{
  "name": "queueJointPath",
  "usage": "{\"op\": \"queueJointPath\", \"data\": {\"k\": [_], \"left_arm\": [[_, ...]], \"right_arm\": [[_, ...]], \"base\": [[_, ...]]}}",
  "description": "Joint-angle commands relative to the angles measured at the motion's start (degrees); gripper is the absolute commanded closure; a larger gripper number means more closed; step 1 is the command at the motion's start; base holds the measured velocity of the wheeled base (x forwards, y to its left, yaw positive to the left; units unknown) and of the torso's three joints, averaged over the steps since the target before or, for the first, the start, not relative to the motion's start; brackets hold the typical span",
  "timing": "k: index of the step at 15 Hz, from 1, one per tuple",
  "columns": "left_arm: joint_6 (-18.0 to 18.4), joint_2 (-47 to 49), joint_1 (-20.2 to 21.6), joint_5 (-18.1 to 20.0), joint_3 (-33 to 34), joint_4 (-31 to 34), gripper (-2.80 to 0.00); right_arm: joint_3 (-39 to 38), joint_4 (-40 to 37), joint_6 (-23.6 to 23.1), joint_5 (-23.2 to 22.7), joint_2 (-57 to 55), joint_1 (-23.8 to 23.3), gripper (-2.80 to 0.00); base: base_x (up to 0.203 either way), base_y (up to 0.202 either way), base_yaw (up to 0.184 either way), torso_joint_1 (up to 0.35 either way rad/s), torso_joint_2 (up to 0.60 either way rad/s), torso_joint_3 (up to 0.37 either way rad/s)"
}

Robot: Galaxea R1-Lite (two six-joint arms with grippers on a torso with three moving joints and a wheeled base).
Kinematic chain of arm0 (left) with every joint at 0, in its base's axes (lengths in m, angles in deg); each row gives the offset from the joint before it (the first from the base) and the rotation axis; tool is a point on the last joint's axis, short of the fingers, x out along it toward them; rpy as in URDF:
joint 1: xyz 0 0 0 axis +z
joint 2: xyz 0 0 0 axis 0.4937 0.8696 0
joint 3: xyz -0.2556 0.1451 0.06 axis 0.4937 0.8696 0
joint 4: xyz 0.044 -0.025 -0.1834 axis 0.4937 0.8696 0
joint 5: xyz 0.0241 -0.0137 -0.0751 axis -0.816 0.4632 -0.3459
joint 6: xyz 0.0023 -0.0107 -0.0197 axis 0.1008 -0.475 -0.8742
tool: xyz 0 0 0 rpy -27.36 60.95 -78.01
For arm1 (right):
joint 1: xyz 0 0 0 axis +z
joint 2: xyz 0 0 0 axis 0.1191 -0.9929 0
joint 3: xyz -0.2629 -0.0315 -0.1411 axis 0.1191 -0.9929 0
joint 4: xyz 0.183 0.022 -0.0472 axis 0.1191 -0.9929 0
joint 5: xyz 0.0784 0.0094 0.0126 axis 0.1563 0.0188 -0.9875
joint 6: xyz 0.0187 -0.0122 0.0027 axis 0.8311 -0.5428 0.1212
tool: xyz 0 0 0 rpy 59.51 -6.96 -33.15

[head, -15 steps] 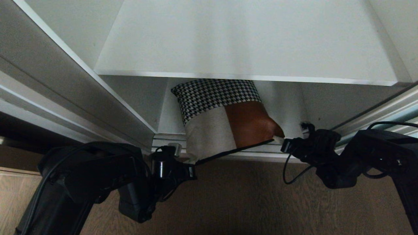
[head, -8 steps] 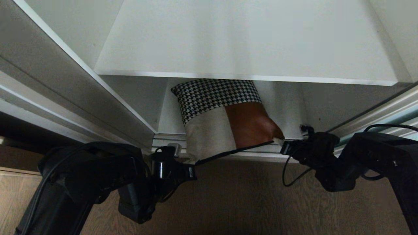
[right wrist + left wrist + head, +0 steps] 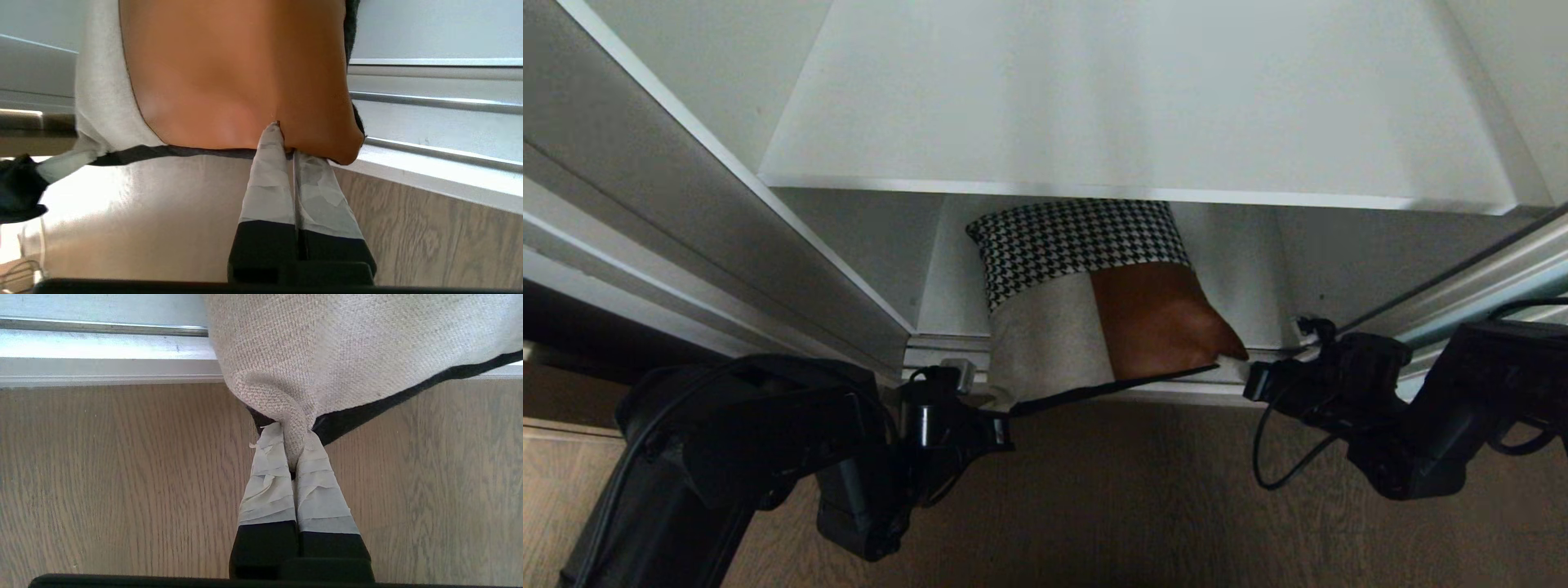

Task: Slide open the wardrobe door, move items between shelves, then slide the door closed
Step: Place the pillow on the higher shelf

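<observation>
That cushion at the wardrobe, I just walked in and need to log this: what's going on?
The robot holds the patchwork cushion by its two near corners: the left claw is shut on the beige corner, the right claw on the rust-orange one. The cushion sits below the white shelf, at the wardrobe's bottom track, partly over the wooden floor.

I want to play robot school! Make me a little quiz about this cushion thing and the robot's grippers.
1. True or false: the cushion lies on top of the upper shelf.
2. Which patch does the right gripper pinch? A houndstooth, B rust-orange, C beige.
3. Fill in: the left gripper is shut on the cushion's ____ corner.

Key: 1 false, it sits below that shelf, sticking out over the wooden floor. 2 B. 3 beige.
</observation>
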Motion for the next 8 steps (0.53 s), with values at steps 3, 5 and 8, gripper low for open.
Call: {"op": "queueJointPath", "data": {"k": [3,5,8], "left_arm": [[0.36,-0.58,0.08,-0.42,0.14,-0.40,0.00],[0.41,-2.49,-0.14,-3.96,-0.34,-0.33,0.00],[1.58,-5.30,-1.31,-5.98,1.10,-0.38,0.00]], "right_arm": [[-5.59,0.77,0.28,-0.26,2.56,0.45,0.00],[-8.23,1.10,0.11,-0.25,3.76,1.02,0.00],[-14.77,2.87,-0.04,-0.28,7.47,3.03,0.00]], "base": [[0.000,0.000,0.000,0.000,0.00,0.000],[0.000,0.000,0.000,0.000,0.00,0.000],[0.000,0.000,0.000,0.000,0.00,0.000]]}}
